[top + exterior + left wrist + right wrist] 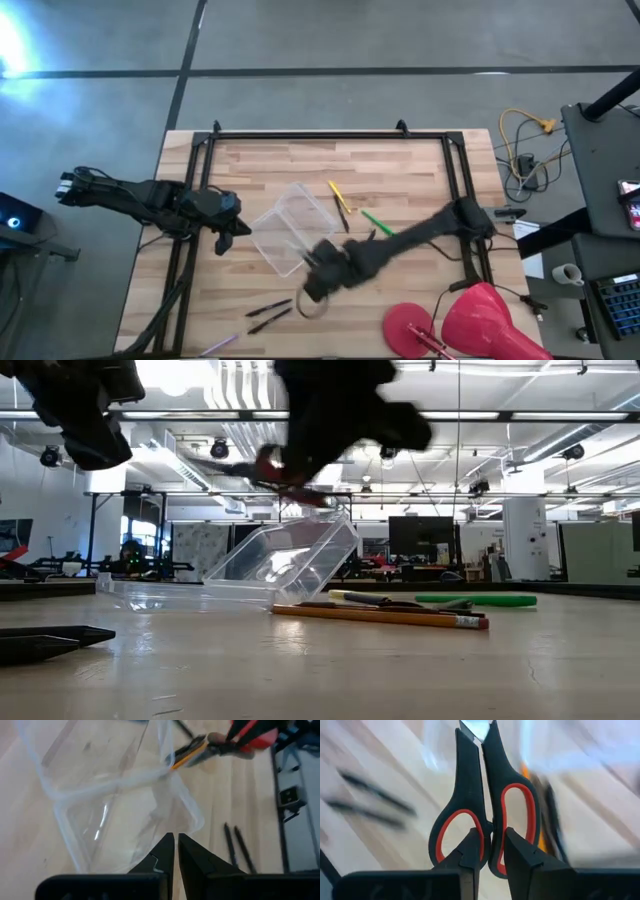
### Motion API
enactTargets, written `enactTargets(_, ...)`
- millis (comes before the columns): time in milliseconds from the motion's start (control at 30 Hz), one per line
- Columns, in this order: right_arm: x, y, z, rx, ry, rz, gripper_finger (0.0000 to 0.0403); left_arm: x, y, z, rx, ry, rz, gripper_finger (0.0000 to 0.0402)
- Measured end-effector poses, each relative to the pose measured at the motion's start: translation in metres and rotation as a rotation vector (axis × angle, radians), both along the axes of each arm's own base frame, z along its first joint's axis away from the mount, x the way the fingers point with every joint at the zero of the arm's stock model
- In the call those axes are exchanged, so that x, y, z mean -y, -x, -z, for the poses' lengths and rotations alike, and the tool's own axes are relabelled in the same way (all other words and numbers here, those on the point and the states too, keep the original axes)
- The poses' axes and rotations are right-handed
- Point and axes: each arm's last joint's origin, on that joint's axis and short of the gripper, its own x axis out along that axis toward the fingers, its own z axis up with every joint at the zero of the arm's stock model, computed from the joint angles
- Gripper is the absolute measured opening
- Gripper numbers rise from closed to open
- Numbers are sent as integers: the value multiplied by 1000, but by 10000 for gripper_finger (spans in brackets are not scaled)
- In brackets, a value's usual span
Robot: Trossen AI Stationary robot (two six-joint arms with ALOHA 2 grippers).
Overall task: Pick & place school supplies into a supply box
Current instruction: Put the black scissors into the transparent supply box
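My right gripper (pixel 318 282) hangs above the table just near of the clear supply box (pixel 290 230), shut on black scissors with red-lined handle loops (pixel 492 795). In the low view the scissors (pixel 287 473) are in the air above the box (pixel 290 565). The box lies open, one half flat on the table and the other tilted up. My left gripper (pixel 175 851), shut and empty, hovers at the box's left side. A yellow pencil (pixel 338 195) and a green pen (pixel 378 222) lie right of the box. Two black pens (pixel 268 314) lie near of it. My right gripper pinches the scissors between its two fingers at the handle end, where the two loops meet (pixel 492 837). The closed blades (pixel 476 729) point straight on past the fingertips, toward the box. The scissors are lifted clear of the table.
A big red round object (pixel 480 320) sits at the table's near right corner. A pale pen (pixel 220 344) lies at the near left edge. A black frame (pixel 330 136) borders the far and side edges. Bare wood shows along the far side and the near middle.
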Motion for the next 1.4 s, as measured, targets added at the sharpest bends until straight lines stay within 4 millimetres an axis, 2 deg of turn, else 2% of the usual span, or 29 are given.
enactTargets(133, 37, -19, 0, 53, 4, 46, 6, -1, 8, -6, 16, 15, -13, 8)
enactTargets(267, 77, -29, 9, 19, 35, 74, 3, -4, 16, -17, 87, 8, -43, 8)
enactTargets(367, 97, -33, 6, 24, 17, 56, 5, -6, 21, -22, 126, -8, -73, 8)
enactTargets(433, 104, -33, 5, 15, 14, 42, 6, -6, 23, -22, 139, -6, -79, 8)
enactTargets(567, 116, -33, 1, 16, 10, 14, 7, -6, 22, -9, 95, -14, -90, 8)
enactTargets(700, 124, -33, -2, 18, -68, -57, 8, -5, 16, 14, 1, -28, -93, 8)
enactTargets(833, 125, -34, 0, 9, -117, -100, 11, -4, 12, 34, -68, 33, -130, 8)
enactTargets(900, 126, -35, -1, 25, -114, -130, 21, -2, 9, 41, -59, 69, -121, 8)
enactTargets(967, 128, -37, -2, 44, -108, -150, 40, -1, 4, 40, 14, 103, -100, 8)
enactTargets(1200, 137, -40, -3, 78, -112, -192, 141, 2, -12, 41, 152, 154, -100, 8)
enactTargets(1400, 143, -26, -15, -10, 10, -257, 202, 10, -35, 49, 75, 9, 196, 8)
